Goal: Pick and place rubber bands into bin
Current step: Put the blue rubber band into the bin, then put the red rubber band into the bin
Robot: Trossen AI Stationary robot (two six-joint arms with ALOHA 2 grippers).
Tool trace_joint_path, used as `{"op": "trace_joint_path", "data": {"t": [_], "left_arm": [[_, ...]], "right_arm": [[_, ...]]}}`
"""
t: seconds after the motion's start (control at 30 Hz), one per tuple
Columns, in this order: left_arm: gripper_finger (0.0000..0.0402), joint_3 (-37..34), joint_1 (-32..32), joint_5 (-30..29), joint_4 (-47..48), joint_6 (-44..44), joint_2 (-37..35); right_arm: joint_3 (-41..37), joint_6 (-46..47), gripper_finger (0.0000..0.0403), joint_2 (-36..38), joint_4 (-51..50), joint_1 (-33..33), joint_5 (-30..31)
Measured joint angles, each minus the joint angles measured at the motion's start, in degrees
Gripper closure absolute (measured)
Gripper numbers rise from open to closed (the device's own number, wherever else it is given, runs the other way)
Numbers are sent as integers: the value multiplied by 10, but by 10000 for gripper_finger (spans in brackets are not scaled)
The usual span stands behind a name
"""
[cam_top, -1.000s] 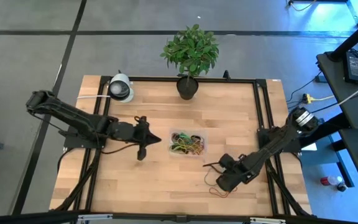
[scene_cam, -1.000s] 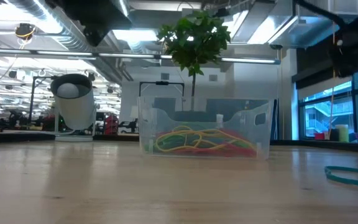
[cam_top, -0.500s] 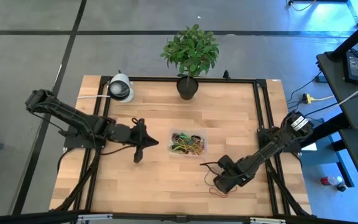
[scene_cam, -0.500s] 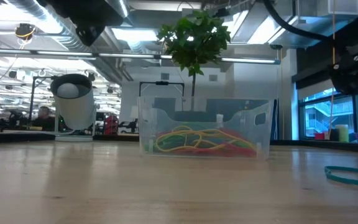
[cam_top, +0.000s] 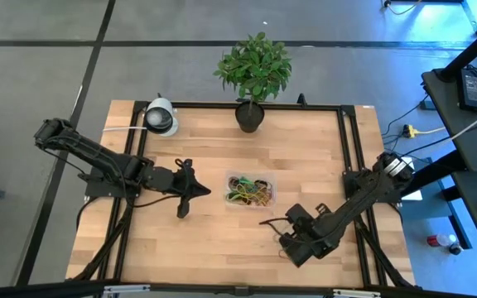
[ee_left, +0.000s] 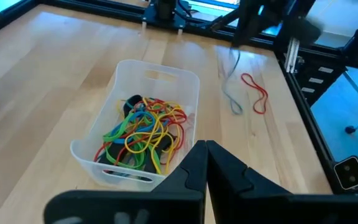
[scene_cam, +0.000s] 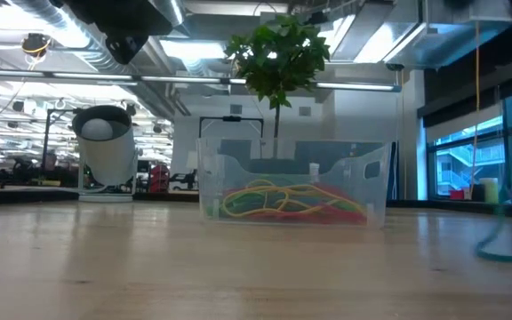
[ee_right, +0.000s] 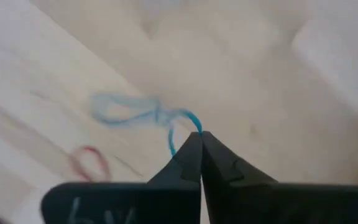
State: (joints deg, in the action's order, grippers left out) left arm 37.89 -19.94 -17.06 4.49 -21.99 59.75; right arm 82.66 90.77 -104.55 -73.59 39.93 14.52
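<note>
- High view: right gripper (cam_top: pixel 301 226) closed, just off the bin's (cam_top: pixel 251 189) 5 o'clock corner, its own dark cable looping out beside it; clear rectangular tray at table centre, holding a tangle of rubber bands (cam_top: pixel 249 192) in yellow, green, red and black. Left gripper (cam_top: pixel 209 189) shut, empty, close at the bin's 9 o'clock side. Pale wooden-plank table (cam_top: pixel 197 240) inside a black metal frame.
- Low view: transparent, thin-walled bin (scene_cam: pixel 293 180) standing on the wood; yellow, green and red loops (scene_cam: pixel 292 201) heaped on its floor. Teal band (scene_cam: pixel 505 238) at 3 o'clock of the bin, one end lifted off the table, the rest lying flat.
- Left wrist view: dark fingers pressed together just beside the bin's near wall (ee_left: pixel 120 171); floppy multicoloured loops (ee_left: pixel 143 132) piled inside. Right of the bin, at about 2 o'clock, a red band (ee_left: pixel 255 94) lying loose and a grey-blue one (ee_left: pixel 231 96) hanging from the other arm.
- Right wrist view: fingers clamped on a thin blue-teal band (ee_right: pixel 143 116) at their tip, loop drooping over blurred wood; red band (ee_right: pixel 91 162) nearby on the table.
</note>
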Motion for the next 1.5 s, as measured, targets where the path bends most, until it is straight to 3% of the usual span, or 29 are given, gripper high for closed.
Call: {"op": "trace_joint_path", "data": {"t": [0.27,0.5,0.8,1.23,1.5], "left_arm": [[400,0,0,-1,0,18,0],[400,0,0,-1,0,17,0],[400,0,0,-1,2,16,0],[400,1,0,2,7,13,0],[400,1,0,2,13,37,0]], "right_arm": [[189,-49,402,2,-147,-19,180],[249,-245,403,2,-86,-98,239],[213,-432,403,-37,42,-204,197],[89,-448,382,-92,170,-268,44],[84,-447,316,-80,177,-281,3]]}}
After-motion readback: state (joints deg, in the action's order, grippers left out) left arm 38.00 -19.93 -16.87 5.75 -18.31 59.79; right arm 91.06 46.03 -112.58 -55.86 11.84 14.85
